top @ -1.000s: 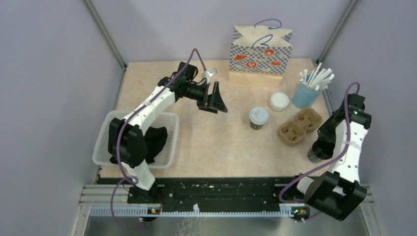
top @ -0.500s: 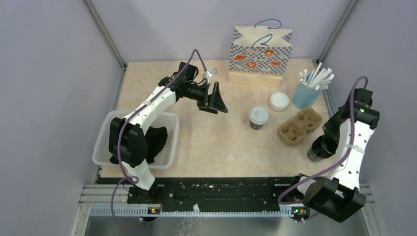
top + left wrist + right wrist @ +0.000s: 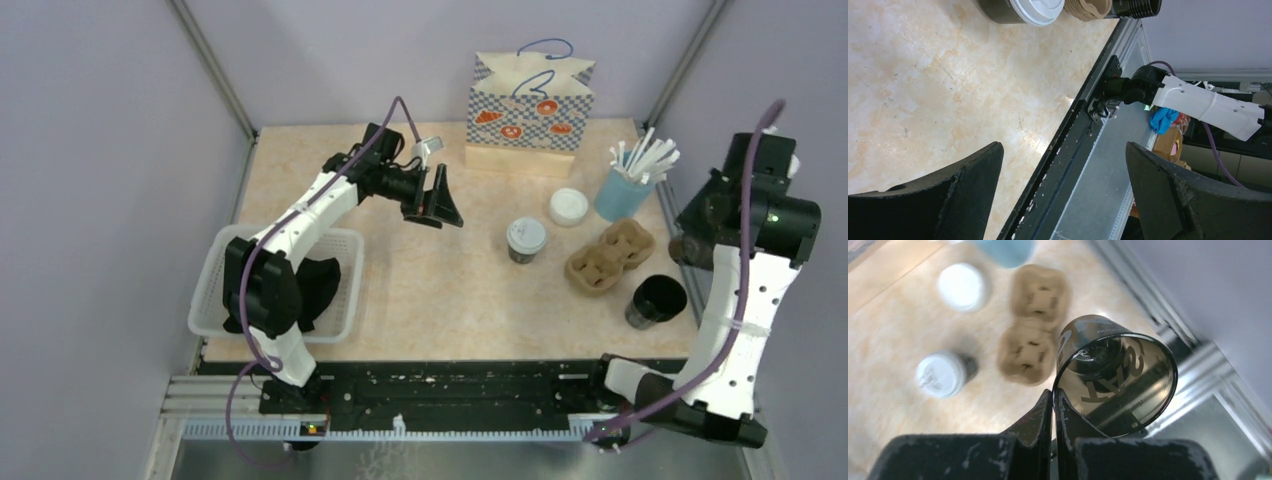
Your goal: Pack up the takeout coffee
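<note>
Right hand (image 3: 1053,399) is pinching the rim wall of the lidless black cup (image 3: 1128,390), fingers almost shut. The step is calling for keeping it upright and swinging it away from the carrier (image 3: 610,255) just ahead of the fingers. Left hand (image 3: 1063,150) is hanging wide open, empty. The takeout coffee (image 3: 526,238) is standing past the carrier, between both hands. Carrier wells and this cup are sitting empty.

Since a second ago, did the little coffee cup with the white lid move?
No. The lidded coffee cup sits at the same spot as before, just left of the cardboard cup carrier and nearer than the loose white lid.
</note>
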`<state>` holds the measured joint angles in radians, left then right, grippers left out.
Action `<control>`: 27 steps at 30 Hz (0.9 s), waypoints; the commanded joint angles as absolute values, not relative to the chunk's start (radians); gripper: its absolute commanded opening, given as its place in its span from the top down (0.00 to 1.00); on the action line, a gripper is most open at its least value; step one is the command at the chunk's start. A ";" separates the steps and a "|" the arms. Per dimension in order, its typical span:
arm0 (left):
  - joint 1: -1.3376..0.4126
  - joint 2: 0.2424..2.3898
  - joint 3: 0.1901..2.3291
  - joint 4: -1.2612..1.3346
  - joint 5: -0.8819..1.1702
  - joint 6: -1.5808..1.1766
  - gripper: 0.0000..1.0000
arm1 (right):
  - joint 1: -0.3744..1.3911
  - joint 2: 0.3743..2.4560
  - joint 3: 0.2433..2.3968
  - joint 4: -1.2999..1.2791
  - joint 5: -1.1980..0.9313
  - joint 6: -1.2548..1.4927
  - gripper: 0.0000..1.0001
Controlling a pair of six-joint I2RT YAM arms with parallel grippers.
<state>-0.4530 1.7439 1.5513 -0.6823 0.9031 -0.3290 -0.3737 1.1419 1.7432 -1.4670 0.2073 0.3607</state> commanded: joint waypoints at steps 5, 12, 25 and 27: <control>-0.449 1.624 1.542 -0.703 0.775 -0.304 0.02 | 0.305 1.293 1.813 -1.465 0.296 0.512 1.00; -0.439 1.400 1.381 -0.700 0.635 -0.416 0.02 | 0.772 1.383 1.530 -1.274 0.331 0.630 1.00; -0.439 1.226 1.319 -0.799 0.524 -0.485 0.02 | 0.840 1.607 1.327 -0.983 0.238 0.545 1.00; -0.440 1.233 1.347 -0.804 0.522 -0.486 0.02 | 0.841 1.628 1.318 -0.979 0.235 0.537 1.00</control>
<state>-0.4427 1.2434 1.2976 -0.7818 0.5545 -0.4744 0.8307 1.6047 1.3338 -1.0409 0.2436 0.5640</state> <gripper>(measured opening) 0.983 0.009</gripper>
